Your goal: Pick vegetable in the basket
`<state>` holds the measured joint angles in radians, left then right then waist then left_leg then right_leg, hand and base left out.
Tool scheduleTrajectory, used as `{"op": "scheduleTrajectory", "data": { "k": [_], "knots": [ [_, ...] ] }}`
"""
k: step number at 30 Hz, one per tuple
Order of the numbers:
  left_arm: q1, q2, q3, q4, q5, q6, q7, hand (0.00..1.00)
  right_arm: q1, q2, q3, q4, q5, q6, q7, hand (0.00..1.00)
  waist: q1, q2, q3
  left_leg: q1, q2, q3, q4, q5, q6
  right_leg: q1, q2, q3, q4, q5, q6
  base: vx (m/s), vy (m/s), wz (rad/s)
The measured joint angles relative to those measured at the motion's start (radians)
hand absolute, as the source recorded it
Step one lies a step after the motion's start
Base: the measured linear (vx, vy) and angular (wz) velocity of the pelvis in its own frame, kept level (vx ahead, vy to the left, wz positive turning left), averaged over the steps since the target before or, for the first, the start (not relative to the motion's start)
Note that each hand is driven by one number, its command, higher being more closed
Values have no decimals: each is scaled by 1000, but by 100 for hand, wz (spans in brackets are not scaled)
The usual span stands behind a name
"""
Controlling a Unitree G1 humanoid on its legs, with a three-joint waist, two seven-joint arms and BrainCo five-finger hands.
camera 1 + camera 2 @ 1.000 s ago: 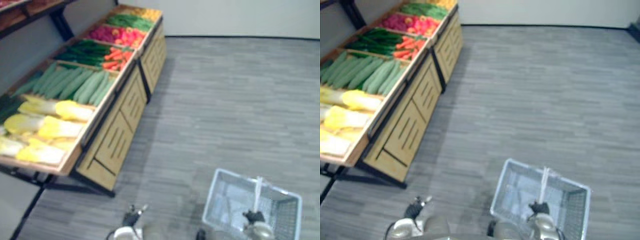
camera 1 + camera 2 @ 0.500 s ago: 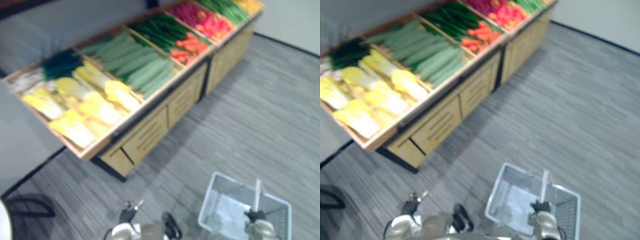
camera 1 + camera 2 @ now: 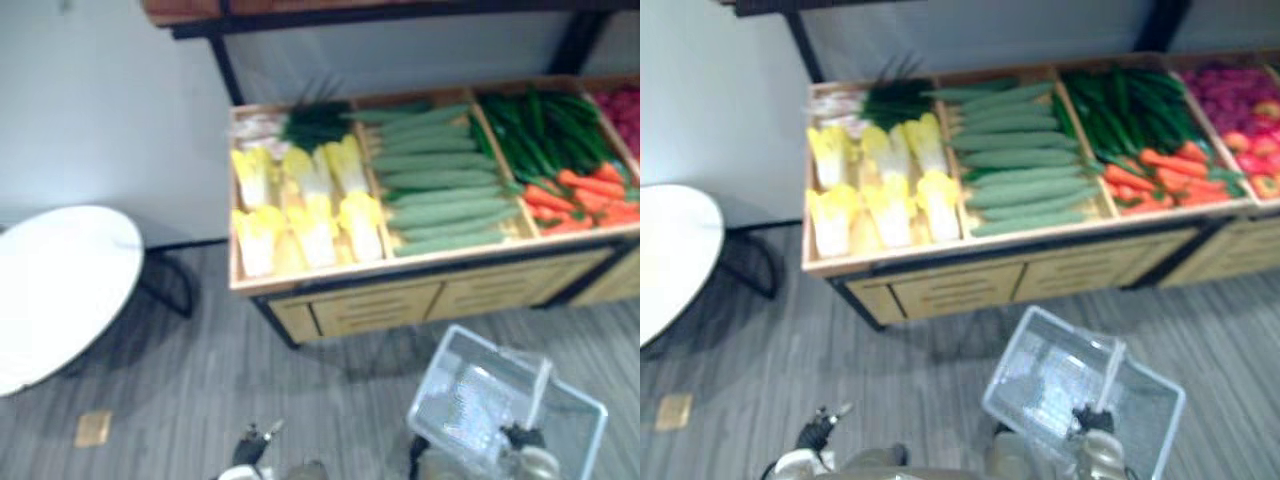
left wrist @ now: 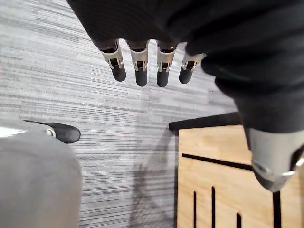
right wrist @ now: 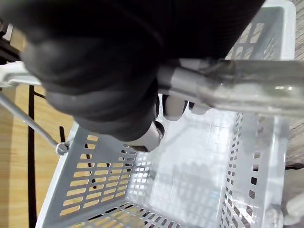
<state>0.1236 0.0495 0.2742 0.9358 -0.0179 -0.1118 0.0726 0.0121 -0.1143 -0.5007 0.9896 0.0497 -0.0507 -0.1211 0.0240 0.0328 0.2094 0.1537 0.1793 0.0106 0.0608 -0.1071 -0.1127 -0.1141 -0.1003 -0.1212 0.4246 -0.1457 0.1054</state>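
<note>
Firmly curled, the right hand (image 5: 102, 66) grips the handle (image 5: 228, 90) of the basket (image 5: 92, 187), which hangs above the floor (image 3: 790, 350) just in front of the counter (image 3: 940, 255). The left hand (image 4: 156, 23) hangs with straight fingers (image 4: 141, 76), holding nothing. Yellow cabbages (image 3: 885, 190), cucumbers (image 3: 1015, 165) and carrots (image 3: 1160, 175) lie in the counter's compartments.

1. Nothing readable anywhere tbh: no words, numbers or signs I can make out.
2. The wooden produce stand (image 3: 950, 288) has a front of plain boards with dark slots.
3. The white mesh basket (image 3: 1010, 356) carries no legible label.
4. The small tan square (image 3: 92, 428) on the floor (image 3: 200, 370) is too blurry to tell.
</note>
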Motion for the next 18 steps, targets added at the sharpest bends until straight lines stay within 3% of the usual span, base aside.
{"op": "scheduleTrajectory", "data": {
  "k": [1,2,3,4,5,6,8,10,11,12,13,14,16,18],
  "knots": [
    [5,-4,10,-4,1,-4,1,0,3,10,-1,-1,3,0,0,100,6,-12,-6,-3,7,3,9,-2,-3,1,8,3,-8,-21,-14,215,-314,73],
    [25,19,33,-7,1,-9,1,0,20,41,4,-4,7,-6,1,100,7,-71,-12,-18,-13,0,57,-15,-21,36,-12,5,-90,-48,-23,180,-307,61],
    [27,4,40,-5,-1,-4,-5,0,26,52,4,-1,6,-5,3,100,6,-64,-12,-60,21,5,157,-34,-41,66,10,-31,-110,-58,-38,154,-251,57],
    [29,-1,48,-16,-1,-3,-3,0,30,53,6,-2,6,-4,3,100,7,-66,-12,-95,31,8,228,-36,-43,78,16,-38,-125,-70,-41,140,-232,46],
    [34,-11,53,-32,-2,-1,0,0,52,56,15,-21,6,-4,3,100,7,-53,-6,-175,67,45,401,-28,-41,128,30,-56,-171,-76,-43,126,-200,28],
    [39,-25,60,-39,-3,1,2,0,75,55,33,-37,6,-3,3,100,8,-45,-1,-230,118,145,543,-18,-35,176,44,-60,-209,-69,-54,155,-166,20],
    [41,-36,66,-37,-3,6,6,0,85,54,26,-35,7,3,-1,100,7,-26,-8,-234,150,292,584,-57,-26,226,34,-59,-240,-52,-61,178,-51,-9],
    [29,-41,64,-40,-8,2,8,0,74,55,3,-29,7,16,-1,100,6,-24,-9,-240,110,409,452,-87,-19,249,2,-41,-264,-47,-53,223,29,-27],
    [18,-43,56,-40,-8,2,9,0,68,54,-11,-22,7,20,-2,100,5,-27,-8,-238,47,413,300,-60,-2,258,-22,-35,-279,-40,-42,224,102,-23],
    [14,-48,34,-42,-9,2,9,0,71,43,-15,-21,7,21,-2,100,3,-17,-14,-233,3,405,169,17,18,260,-29,-35,-286,-37,-34,233,127,-15],
    [13,-58,15,-50,-9,1,9,0,72,29,-24,-21,7,25,-2,100,2,6,-17,-239,-12,388,100,135,66,258,-17,-33,-289,-40,-18,211,154,-6],
    [3,-50,2,-45,-10,0,9,0,65,30,-32,-5,7,29,-2,100,-1,-13,-15,-227,-24,401,100,108,84,272,-30,-29,-293,-50,-2,206,147,3],
    [-12,-38,-40,-56,-10,0,10,0,64,56,-35,0,7,25,-2,100,-8,-47,-16,-179,-66,402,39,108,85,277,-63,-35,-268,-47,2,186,136,2],
    [-10,-22,-77,-56,-9,2,8,0,61,74,-36,-3,6,19,-2,100,-6,-64,-14,-100,-90,413,-55,122,86,252,-78,-35,-155,-47,2,134,142,-14]
  ]
}}
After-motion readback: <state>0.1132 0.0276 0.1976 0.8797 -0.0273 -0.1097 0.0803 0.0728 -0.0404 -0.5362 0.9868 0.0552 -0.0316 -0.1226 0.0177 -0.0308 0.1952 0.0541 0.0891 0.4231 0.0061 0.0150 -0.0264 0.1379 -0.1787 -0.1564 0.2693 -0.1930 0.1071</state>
